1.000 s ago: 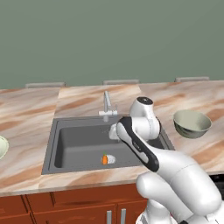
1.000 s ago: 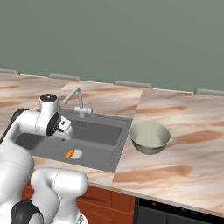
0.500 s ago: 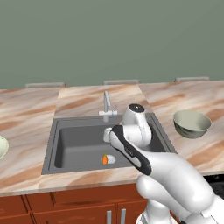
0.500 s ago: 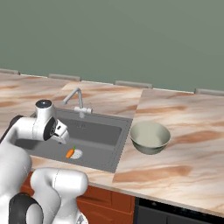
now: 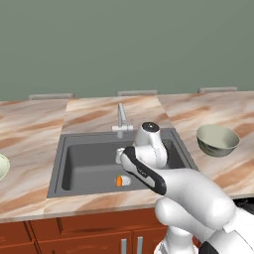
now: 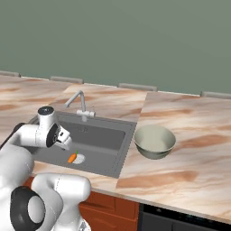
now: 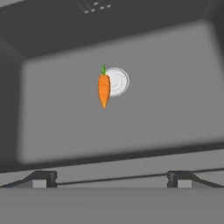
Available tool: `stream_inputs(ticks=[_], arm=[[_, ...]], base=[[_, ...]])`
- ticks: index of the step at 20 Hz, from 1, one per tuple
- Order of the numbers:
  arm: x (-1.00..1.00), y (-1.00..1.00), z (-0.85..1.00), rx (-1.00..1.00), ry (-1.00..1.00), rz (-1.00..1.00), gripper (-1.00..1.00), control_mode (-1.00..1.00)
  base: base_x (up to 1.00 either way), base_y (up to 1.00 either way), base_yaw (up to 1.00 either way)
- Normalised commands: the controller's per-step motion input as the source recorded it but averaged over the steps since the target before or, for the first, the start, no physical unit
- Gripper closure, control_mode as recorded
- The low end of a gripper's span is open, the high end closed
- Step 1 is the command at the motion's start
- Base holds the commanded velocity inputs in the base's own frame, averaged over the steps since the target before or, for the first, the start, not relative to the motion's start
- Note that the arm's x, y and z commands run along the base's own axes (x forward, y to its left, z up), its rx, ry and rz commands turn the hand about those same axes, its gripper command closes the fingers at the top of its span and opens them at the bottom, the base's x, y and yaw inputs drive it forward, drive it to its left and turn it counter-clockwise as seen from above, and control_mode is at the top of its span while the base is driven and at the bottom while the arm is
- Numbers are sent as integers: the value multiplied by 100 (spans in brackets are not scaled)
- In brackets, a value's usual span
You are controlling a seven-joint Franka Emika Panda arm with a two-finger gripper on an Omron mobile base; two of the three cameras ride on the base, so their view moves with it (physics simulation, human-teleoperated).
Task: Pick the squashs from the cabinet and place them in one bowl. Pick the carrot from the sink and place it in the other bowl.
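Note:
The carrot [image 7: 103, 89] lies on the floor of the dark grey sink [image 5: 74, 163], its orange body touching the round drain [image 7: 116, 82]. It also shows as a small orange piece, the carrot [image 5: 119, 181] near the sink's front wall, and again as the carrot [image 6: 72, 158]. My gripper [image 7: 111, 178] hangs open above the basin, pointing down, with the carrot ahead of it and nothing between its fingertips [image 7: 43, 178]. The greyish bowl [image 5: 217, 140] stands on the counter right of the sink. A pale green-cream bowl [image 5: 2, 166] peeks in at the left edge. The squashs are out of view.
A slim silver tap [image 5: 120, 118] stands at the sink's back rim, close behind my wrist. Marble counter [image 6: 189, 149] stretches on both sides of the sink. Red-brown drawer fronts [image 5: 74, 238] run below the counter's front edge.
My wrist has shifted slightly left and lower over the sink basin. The gripper stayed open. The carrot and the bowls have not moved.

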Motion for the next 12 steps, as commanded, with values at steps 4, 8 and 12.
stream_inputs(ticks=[4,8,12], arm=[[10,4,-25,-9,0,0,-100,-100],[13,3,-21,-4,0,0,-100,-100],[17,1,-21,-2,0,0,-100,-100]], base=[[0,0,0],[0,0,0],[0,0,0]])
